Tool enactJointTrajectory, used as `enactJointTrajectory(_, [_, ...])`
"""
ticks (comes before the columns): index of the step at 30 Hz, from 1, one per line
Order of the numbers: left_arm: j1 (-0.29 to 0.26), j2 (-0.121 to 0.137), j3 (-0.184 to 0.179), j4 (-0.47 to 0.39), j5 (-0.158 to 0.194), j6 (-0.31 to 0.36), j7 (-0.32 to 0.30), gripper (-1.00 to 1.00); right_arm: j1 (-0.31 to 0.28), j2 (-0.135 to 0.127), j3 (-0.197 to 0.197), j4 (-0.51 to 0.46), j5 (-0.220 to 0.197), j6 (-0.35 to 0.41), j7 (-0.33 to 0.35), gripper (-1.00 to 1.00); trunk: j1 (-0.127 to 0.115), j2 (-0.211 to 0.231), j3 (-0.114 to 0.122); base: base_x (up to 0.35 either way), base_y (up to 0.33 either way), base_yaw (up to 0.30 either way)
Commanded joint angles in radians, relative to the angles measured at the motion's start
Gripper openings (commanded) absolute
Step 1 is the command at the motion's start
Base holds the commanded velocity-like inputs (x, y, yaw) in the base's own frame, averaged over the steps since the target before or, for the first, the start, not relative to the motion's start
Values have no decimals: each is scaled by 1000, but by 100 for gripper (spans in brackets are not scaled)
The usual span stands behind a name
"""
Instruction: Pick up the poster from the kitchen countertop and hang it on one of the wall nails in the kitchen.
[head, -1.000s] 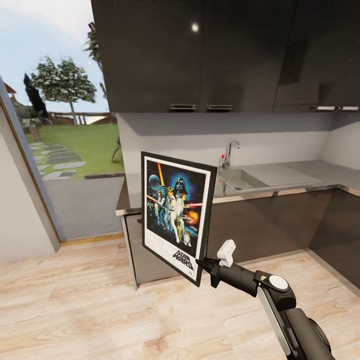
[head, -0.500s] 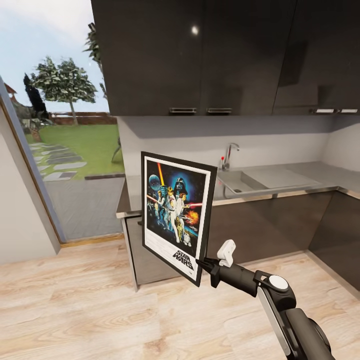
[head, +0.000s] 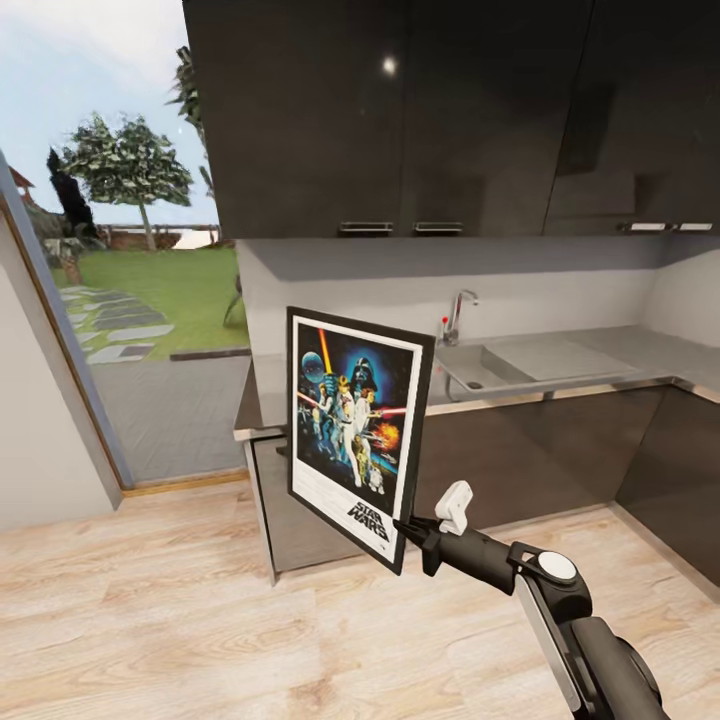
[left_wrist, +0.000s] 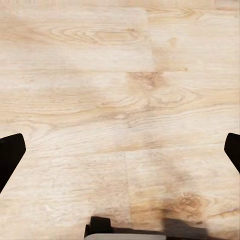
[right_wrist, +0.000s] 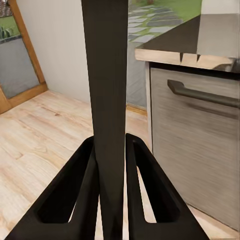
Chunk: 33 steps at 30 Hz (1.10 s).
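The poster, black-framed with a white border and "STAR WARS" at its bottom, stands upright in the air in front of the kitchen countertop. My right gripper is shut on its lower right corner. In the right wrist view the poster's dark edge runs between the two black fingers, which press against it. My left gripper is open over bare wooden floor, its fingertips far apart.
Sink and tap sit in the steel worktop, under dark upper cabinets. A drawer front with a handle ends the counter. A glass opening to the garden lies to the left. Wooden floor spreads in front.
The whole head picture has shifted slightly, so the camera moved a little. The poster stays held the same way in the right gripper.
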Motion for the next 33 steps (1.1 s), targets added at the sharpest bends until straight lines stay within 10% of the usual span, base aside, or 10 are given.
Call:
enactJointTrajectory(1, [0,-1,4,-1,0,-1,-7,100,-1,-1,-1,1,-5,8,1,-100,-4,6,2,0,0,0])
enactJointTrajectory(7, [0,-1,4,-1,0,-1,-7,100,-1,-2,-36,3,-5,10,6,-100,-27,48,21,0,0,0])
enactJointTrajectory(8, [0,-1,4,-1,0,-1,-7,100,-1,-2,-103,4,-6,12,13,-100,-31,55,24,0,0,0])
enactJointTrajectory(11, [0,-1,4,-1,0,-1,-7,100,-1,-19,-133,4,-5,13,42,-100,-42,76,34,0,0,0])
enactJointTrajectory(33, [0,-1,4,-1,0,-1,-7,100,-1,-52,-138,4,-6,12,110,-100,-126,230,102,0,0,0])
